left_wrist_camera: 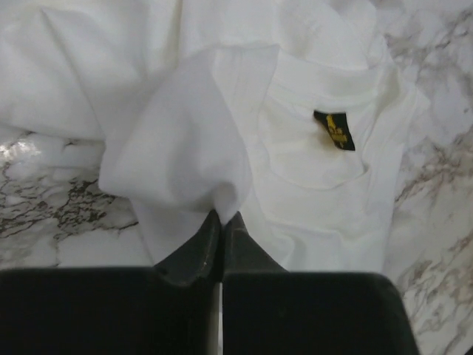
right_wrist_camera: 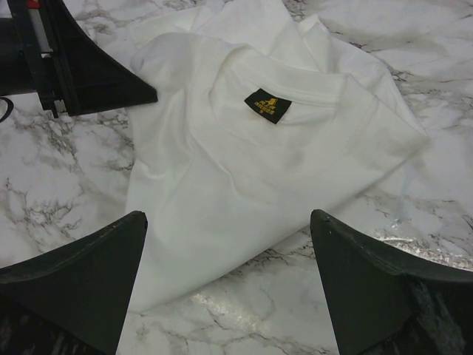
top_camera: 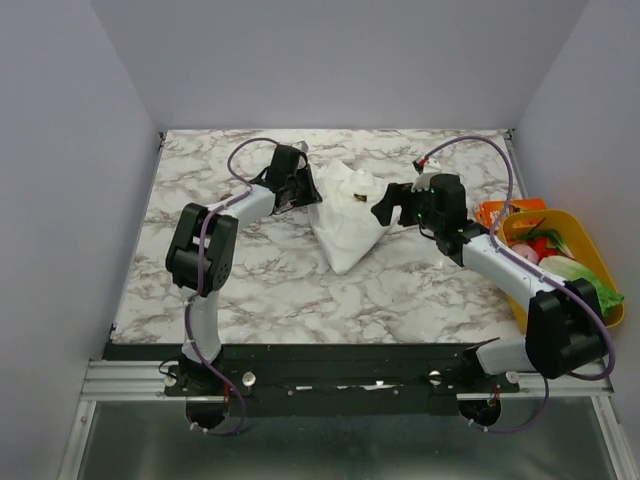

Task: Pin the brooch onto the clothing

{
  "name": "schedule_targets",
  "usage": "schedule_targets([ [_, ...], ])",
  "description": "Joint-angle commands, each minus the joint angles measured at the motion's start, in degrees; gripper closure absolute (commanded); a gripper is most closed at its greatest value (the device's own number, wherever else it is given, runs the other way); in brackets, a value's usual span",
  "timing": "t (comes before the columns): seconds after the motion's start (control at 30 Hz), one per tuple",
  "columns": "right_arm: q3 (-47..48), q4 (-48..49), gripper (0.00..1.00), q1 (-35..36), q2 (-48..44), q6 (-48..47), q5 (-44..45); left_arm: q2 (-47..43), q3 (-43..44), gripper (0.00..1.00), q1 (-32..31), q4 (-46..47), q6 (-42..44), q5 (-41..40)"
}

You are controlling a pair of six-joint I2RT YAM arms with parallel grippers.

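The clothing [top_camera: 345,235], a white T-shirt, lies bunched in a rough wedge at the middle of the marble table. Its dark neck label with yellow print [left_wrist_camera: 335,129] faces up inside the collar. My left gripper [left_wrist_camera: 222,216] is shut on a fold of the shirt's white fabric [left_wrist_camera: 177,148] at the garment's left side [top_camera: 308,190]. Just right of the shirt, my right gripper [right_wrist_camera: 228,216] hovers low and open, its fingers [right_wrist_camera: 96,259] straddling the shirt's near edge and bare marble. The brooch is not in view in any frame.
A yellow basket [top_camera: 598,262] holding toy food stands at the table's right edge, with an orange item [top_camera: 498,211] beside it. Grey walls enclose the table on the left, back and right. The left arm's finger [right_wrist_camera: 89,74] shows in the right wrist view.
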Motion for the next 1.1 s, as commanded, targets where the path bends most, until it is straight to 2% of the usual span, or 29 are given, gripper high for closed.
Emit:
schedule_targets([
  [0.0,-1.7,-0.4,0.00,0.8,-0.6,-2.1,-1.5,-4.4,0.3,1.00,0.0,-3.0,0.9,-0.3],
  [0.07,-2.0,-0.7,0.00,0.8,-1.3,-2.5,-0.9,-8.2,1.2,1.00,-0.6,-3.8,1.8,0.3],
  [0.27,-3.1,-1.3,0.00,1.0,-4.3,-1.6,-2.0,-15.2,12.0,1.00,-4.6,-12.2,6.4,0.0],
  [0.43,-5.9,-1.3,0.00,1.2,-8.5,-1.1,0.9,-19.2,21.9,1.00,-11.6,-17.7,9.2,-3.8],
  [0.6,-8.3,-1.1,0.00,1.2,-18.6,-1.2,3.5,-22.3,31.6,1.00,-18.2,-22.2,14.7,-8.5],
  [0.77,-7.9,-1.4,0.00,1.2,-27.8,-1.2,2.8,-24.8,41.2,1.00,-24.3,-25.3,18.1,-6.8],
  [0.9,-6.7,-1.6,0.00,1.2,-32.5,-1.6,1.5,-25.9,50.1,1.00,-25.3,-26.9,18.3,-4.6],
  [1.0,-5.8,-1.8,0.00,1.2,-32.8,-1.8,0.4,-25.9,54.0,1.00,-25.3,-28.2,20.1,-8.8],
  [1.07,-5.6,-2.3,0.00,1.2,-31.9,-1.8,0.0,-25.3,54.6,1.00,-24.5,-28.6,21.4,-15.0],
])
